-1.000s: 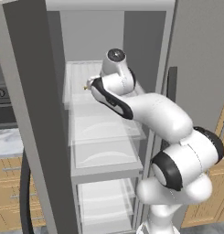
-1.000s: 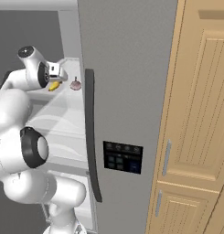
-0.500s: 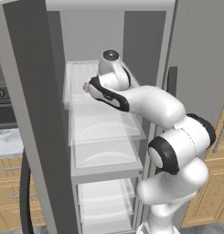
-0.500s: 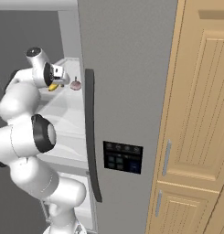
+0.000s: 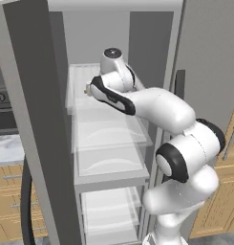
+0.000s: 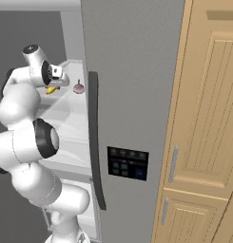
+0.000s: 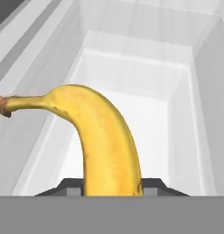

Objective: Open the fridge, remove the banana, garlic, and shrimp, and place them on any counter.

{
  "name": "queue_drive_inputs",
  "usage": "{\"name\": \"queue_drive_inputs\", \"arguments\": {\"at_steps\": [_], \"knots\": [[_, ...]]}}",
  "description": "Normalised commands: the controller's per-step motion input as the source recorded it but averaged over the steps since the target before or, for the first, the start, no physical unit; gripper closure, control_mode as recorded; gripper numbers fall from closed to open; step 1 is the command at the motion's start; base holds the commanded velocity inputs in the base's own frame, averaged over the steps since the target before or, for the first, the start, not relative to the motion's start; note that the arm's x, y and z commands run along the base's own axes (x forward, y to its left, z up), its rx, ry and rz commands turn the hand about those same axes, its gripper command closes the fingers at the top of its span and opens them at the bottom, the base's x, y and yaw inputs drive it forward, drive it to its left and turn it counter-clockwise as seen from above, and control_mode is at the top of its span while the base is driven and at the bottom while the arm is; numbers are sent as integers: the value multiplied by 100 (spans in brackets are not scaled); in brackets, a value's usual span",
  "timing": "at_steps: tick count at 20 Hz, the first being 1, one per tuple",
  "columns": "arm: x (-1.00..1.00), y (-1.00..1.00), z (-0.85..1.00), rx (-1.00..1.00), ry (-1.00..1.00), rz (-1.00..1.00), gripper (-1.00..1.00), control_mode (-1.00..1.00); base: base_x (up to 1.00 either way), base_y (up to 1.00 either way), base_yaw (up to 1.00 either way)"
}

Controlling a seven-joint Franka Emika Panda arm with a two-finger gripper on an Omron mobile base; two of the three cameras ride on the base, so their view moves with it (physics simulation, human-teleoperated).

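Grey steel frames the left base view: the tall grey two-door fridge stands with one door swung wide, its white shelves exposed, and the white arm reaches onto an upper shelf. The two-finger gripper sits at the shelf's left part, and whether it is clenched cannot be told from this side.

In the right base view the small curved yellow banana is above that shelf, right at the gripper. The tiny pale pinkish-white garlic bulb stands just beside it, nearer the closed door with its long dark handle.

In the hand view the banana rises from between the dark finger tips, one showing on each side of its lower end. The gripper has closed on the fruit and holds it. The long axis runs up from the fingers, then curves over, so the brown stem points toward this view's left. The fruit is above the white tray.

The step in hand looks like removing the banana. To do it well, the pinch should stay squarely across the thick part while lifting, then draw out without brushing the garlic.
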Motion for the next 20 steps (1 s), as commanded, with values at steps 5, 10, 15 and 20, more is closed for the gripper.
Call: {"name": "queue_drive_inputs", "arguments": {"at_steps": [5,10,15,20], "knots": [[-99,-23,37,3,-19,-3,100,-100,0,0,0],[-100,-40,20,3,-2,-1,100,-100,0,0,0],[-100,-39,0,1,0,0,100,-100,0,0,0],[-68,-25,-9,0,3,-1,100,100,-19,-2,-1]]}}
